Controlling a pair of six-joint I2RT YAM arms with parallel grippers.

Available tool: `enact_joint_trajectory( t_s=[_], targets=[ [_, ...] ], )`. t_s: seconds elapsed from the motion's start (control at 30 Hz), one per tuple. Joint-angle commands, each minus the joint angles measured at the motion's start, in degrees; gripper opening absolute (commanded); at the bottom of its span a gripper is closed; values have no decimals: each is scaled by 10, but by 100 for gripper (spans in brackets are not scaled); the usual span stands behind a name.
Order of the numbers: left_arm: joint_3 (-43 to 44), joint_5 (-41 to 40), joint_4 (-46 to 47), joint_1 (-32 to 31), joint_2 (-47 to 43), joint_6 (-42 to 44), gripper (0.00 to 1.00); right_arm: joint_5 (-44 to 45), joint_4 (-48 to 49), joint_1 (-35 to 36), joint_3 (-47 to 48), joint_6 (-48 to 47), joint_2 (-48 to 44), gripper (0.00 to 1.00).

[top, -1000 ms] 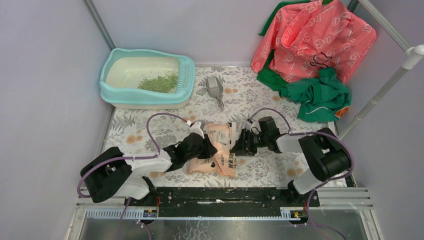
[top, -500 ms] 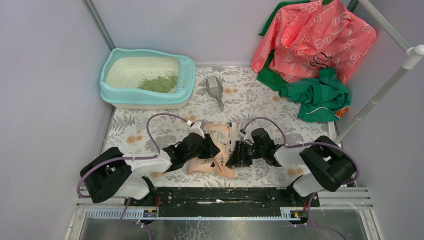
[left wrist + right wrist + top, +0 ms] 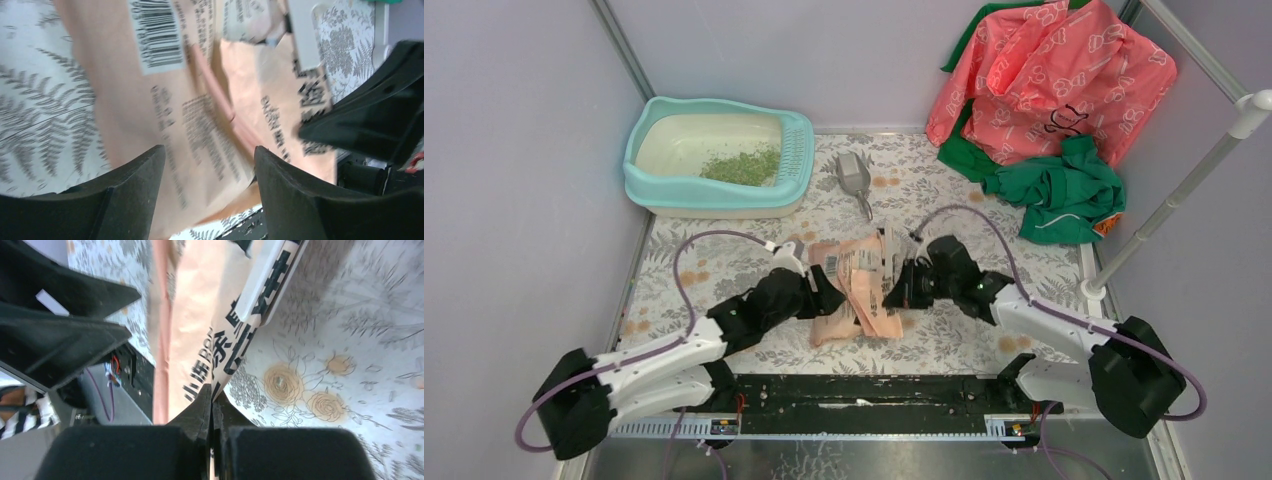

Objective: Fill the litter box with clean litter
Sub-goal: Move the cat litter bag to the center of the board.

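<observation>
Biggest worry is the whole patterned surface (image 3: 724, 265) getting showered. The litter box (image 3: 646, 186) sits in the far left corner, well apart from where the arms are working, so anything poured has a long carry first.

The pink-orange bag (image 3: 854, 290) lies crumpled in the middle, between both arms. The right end effector (image 3: 212, 405) is clenched on one thin edge of it, and from the wrist view it's pinching just a fold of paper. The left end effector (image 3: 210, 160) is released, with its fingers spread either side of the bag and not squeezing.

If a lift starts like this, that one pinched edge takes all the weight. The paper could tear or slip out, or the bag could swing and dump. I can't tell which end is open, which makes it dicier.

The grey scoop (image 3: 852, 175) lies between bag and box, right on the likely path, so it's easy to clip.

The clean litter (image 3: 742, 166) is only a thin patch near the box's slotted end, so there's plenty left to pour. Spilled granules would probably roll everywhere.
</observation>
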Motion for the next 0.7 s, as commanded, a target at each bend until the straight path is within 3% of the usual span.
enact_joint_trajectory(
  t_s=[0.0,0.3,0.67],
  targets=[
    [10,-47,-142,9,-89,5,74,122,-189,-3,165,-106,-18,0],
    [-28,-46,-177,11,-177,-14,75,235,-380,-23,447,-199,87,0],
    [-39,-46,-210,10,-239,-17,75,275,-436,-115,594,-227,151,0]
  ],
)
